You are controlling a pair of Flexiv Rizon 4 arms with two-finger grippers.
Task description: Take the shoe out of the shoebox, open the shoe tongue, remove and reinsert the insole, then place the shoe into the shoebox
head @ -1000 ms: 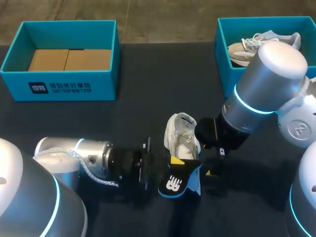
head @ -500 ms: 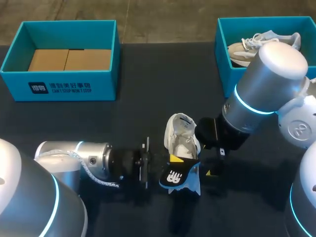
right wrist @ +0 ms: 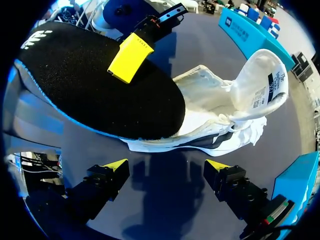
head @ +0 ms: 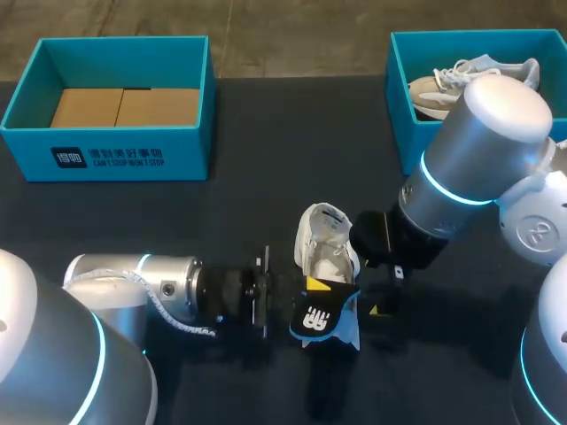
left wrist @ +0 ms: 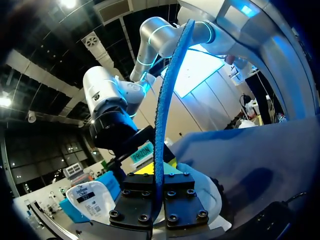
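A white shoe (head: 325,243) stands upright at the middle of the dark table, its tongue folded out. Its black insole (head: 321,320), blue along the edge, is out of the shoe and held just in front of it. My left gripper (head: 314,290) is shut on that insole. In the left wrist view the insole's blue edge (left wrist: 161,115) rises on end from between the left gripper (left wrist: 159,187). In the right wrist view my right gripper (right wrist: 167,166) stands open beside the shoe (right wrist: 225,110). Nothing is between its fingers, and the insole (right wrist: 100,85) lies ahead of it.
A teal shoebox (head: 106,155) with a cardboard insert stands at the back left. A second teal box (head: 403,133) at the back right holds another shoe (head: 469,80). My right arm's big joint hangs over that box's front.
The left gripper has shifted the insole slightly to the right and turned it a little. The shoe and the right arm have stayed where they were.
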